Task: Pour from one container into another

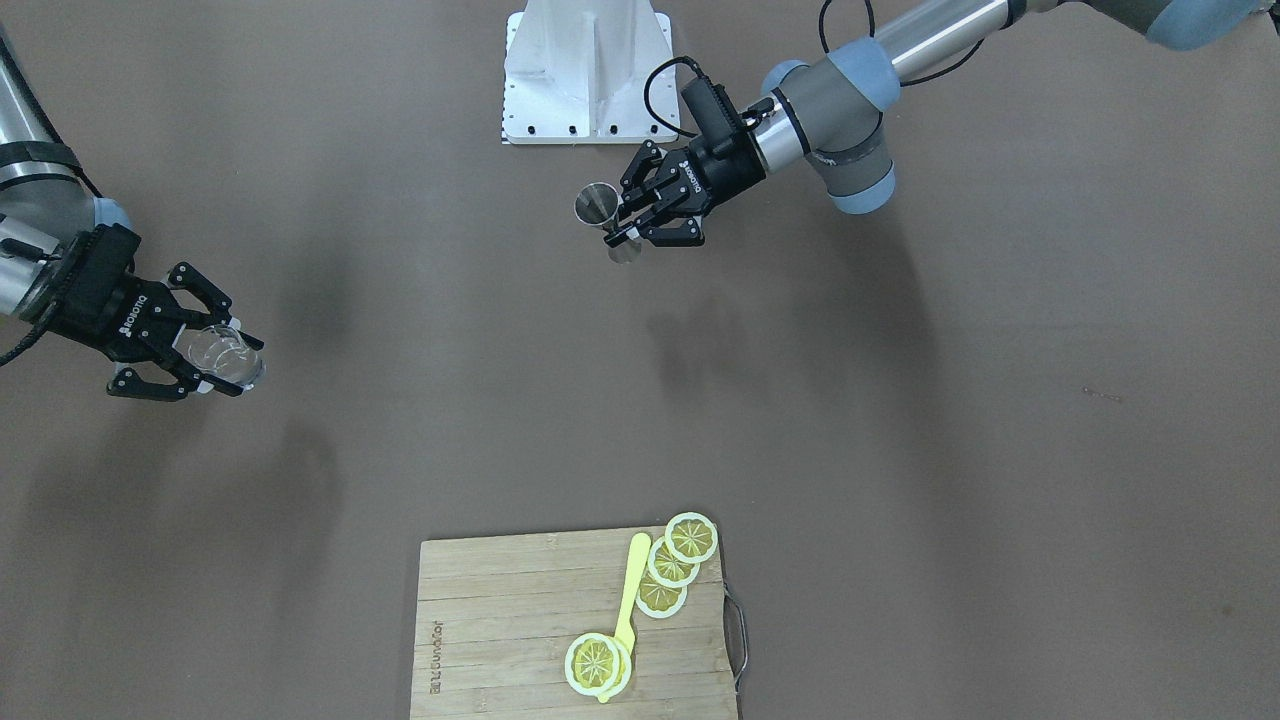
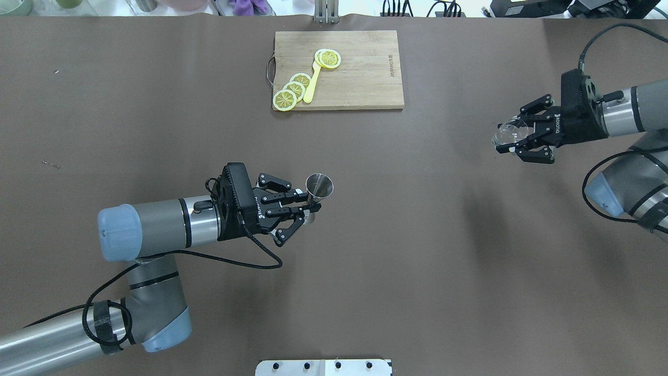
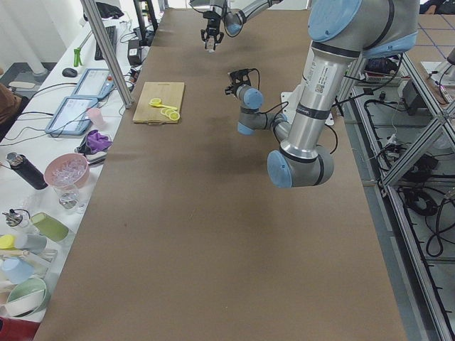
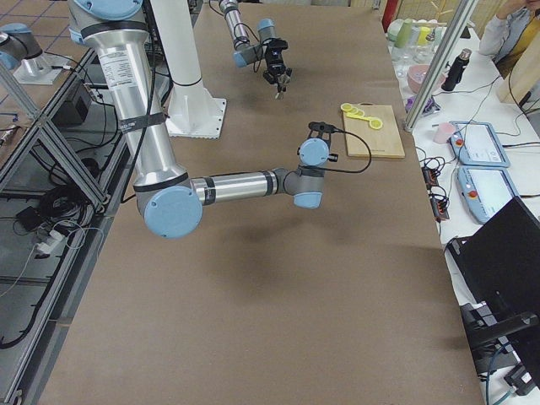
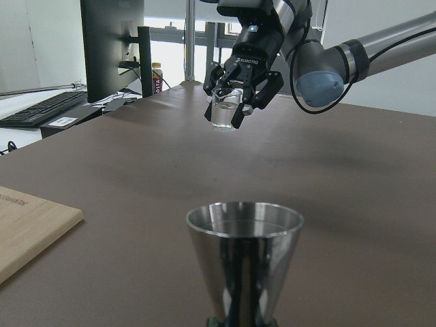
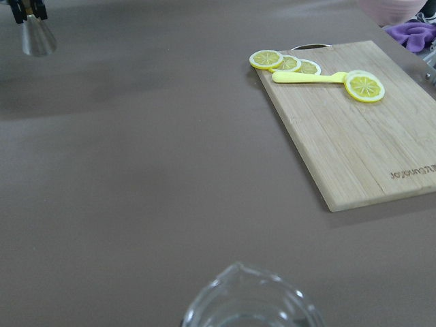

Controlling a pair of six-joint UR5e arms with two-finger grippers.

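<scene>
Steel jigger (image 5: 244,262) clamped in left gripper (image 2: 309,205), glass cup (image 2: 507,133) clamped in right gripper (image 2: 515,139), well apart; pouring likely needs them brought together.

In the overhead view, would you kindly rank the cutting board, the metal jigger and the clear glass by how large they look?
1. cutting board, clearly the largest.
2. metal jigger and clear glass: about alike. Both are held aloft, nearer the camera, so I would not rank them.
</scene>
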